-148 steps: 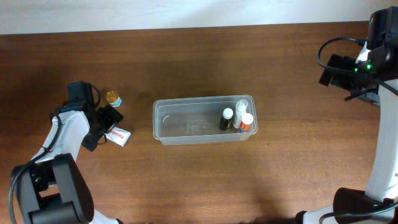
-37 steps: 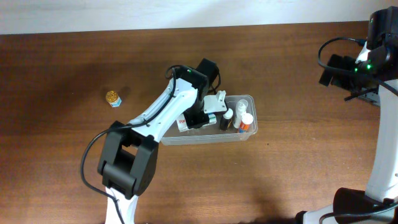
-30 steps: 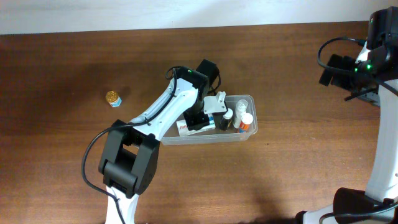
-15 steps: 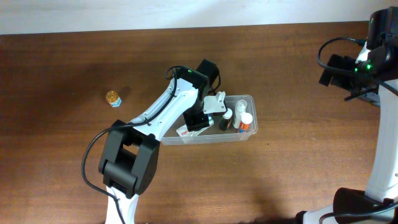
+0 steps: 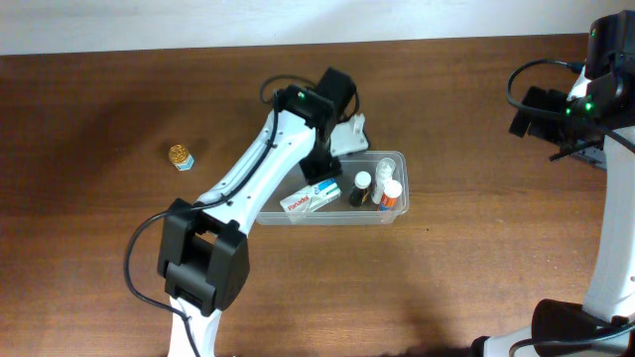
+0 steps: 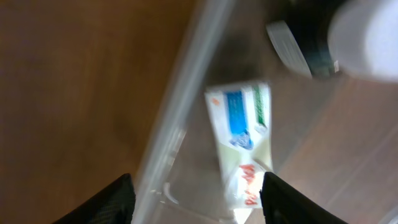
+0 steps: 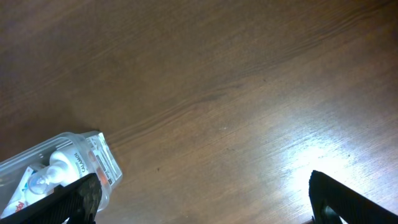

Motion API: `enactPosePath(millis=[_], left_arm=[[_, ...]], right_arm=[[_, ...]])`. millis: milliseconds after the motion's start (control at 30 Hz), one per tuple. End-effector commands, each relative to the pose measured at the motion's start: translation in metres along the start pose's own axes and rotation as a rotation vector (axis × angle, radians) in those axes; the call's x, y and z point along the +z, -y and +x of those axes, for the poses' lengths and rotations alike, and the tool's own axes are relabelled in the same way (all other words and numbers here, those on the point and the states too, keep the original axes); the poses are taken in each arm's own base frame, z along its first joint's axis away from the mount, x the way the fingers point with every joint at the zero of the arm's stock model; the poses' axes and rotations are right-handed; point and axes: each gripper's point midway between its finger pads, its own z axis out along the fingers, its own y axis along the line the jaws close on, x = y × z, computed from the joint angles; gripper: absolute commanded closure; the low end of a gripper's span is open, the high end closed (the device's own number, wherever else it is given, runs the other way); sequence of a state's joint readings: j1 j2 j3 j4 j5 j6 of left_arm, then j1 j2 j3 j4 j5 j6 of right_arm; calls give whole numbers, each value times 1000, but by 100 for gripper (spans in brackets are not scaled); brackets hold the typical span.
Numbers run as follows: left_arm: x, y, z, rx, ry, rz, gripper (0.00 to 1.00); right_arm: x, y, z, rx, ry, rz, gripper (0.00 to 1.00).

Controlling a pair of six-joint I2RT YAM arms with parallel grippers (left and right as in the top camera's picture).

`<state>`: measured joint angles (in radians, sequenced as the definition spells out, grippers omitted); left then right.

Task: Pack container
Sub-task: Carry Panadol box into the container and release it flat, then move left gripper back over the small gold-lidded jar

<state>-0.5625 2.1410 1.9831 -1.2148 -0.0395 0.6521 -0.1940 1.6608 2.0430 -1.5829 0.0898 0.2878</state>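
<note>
The clear container point(image 5: 337, 222) sits mid-table. Inside it a white box with blue and red print point(image 5: 310, 198) lies flat, and a black bottle point(image 5: 358, 190) and white bottles point(image 5: 389, 190) stand at the right end. My left gripper point(image 5: 349, 133) hovers over the container's back rim, open and empty. In the left wrist view the gripper point(image 6: 199, 202) looks down on the box point(image 6: 241, 142) and the rim point(image 6: 186, 93), blurred. My right gripper point(image 7: 205, 202) is open over bare wood at the far right, with the container's corner point(image 7: 93, 142) at its lower left.
A small jar with a gold lid point(image 5: 180, 156) stands alone on the wood, left of the container. The right arm point(image 5: 571, 104) is at the table's far right edge. A pale wall runs along the back edge.
The left gripper has let go of the white box, which now lies flat in the container. The gripper has drawn back over the far rim. The right arm has not moved.
</note>
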Motion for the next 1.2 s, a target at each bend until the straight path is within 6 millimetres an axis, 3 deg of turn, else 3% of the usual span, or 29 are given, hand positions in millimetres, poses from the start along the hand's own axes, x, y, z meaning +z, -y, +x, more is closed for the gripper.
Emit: enactPosePath(millis=[0,200,433,567,767,867,1033,1167], left_arm=[[-46,-19,-9,-144,88,-75,30],[-74,-55,21,-470,123,-100,28],[-101,-58,38,-631,231,52,27],[-109,-73,60,-736,232,38,23],[-106,-113,140,-1073,110,-77,19],[-107,-128,175,-1205,87,-105,1],[-109,-142,213,-1302,75,-126,1],[-110,-148,231,-1342,69,-136,1]], right_arm=[[-1,3,-3,13,11,11,2],[-1,3,-3,13,11,11,2],[-1,3,-3,13,11,11,2],[-1,3,-3,13,11,11,2],[-1,3,-3,13,11,11,2],[-1,3,-3,13,11,11,2],[-1,3,-3,13,11,11,2],[-1,3,-3,13,11,11,2]])
